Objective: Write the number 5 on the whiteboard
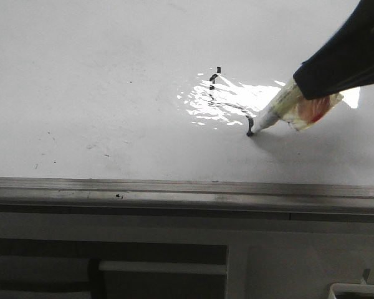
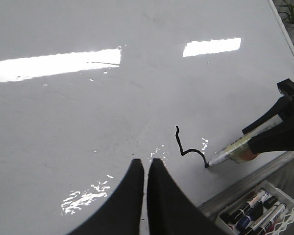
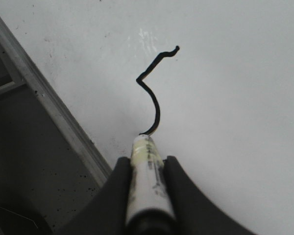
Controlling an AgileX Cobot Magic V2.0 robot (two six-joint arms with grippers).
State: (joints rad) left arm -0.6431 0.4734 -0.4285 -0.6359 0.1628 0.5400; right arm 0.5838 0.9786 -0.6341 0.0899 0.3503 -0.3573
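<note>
Number 5: one thin black line, the number 5, is drawn on the whiteboard. It starts right at the tip of the marker that the right gripper holds and runs away from that gripper, first a curve, then a sharp corner, then a short stroke with a small hook at its end.
Marker: one white marker with a yellowish wrap. It leans, and its tip touches the board at the near end of the line.
Right gripper: the right gripper has its two black fingers pressed on the marker, one on each side.
Left gripper: the left gripper has its two black fingers almost together with only a thin slit between them, and nothing in them. It hangs over bare board, near the line but apart from it.
Edge: one grey metal strip runs along the board's edge, close beside the right gripper and the marker tip.
Open room: wide white board lies past the line on the far side from both grippers.
Tray: one white tray of several markers sits past the strip; it is cut off by the picture edge, so I cannot count them all.
Hard to see: in the front view, bright glare covers part of the line. Small dark specks dot the board.
</note>
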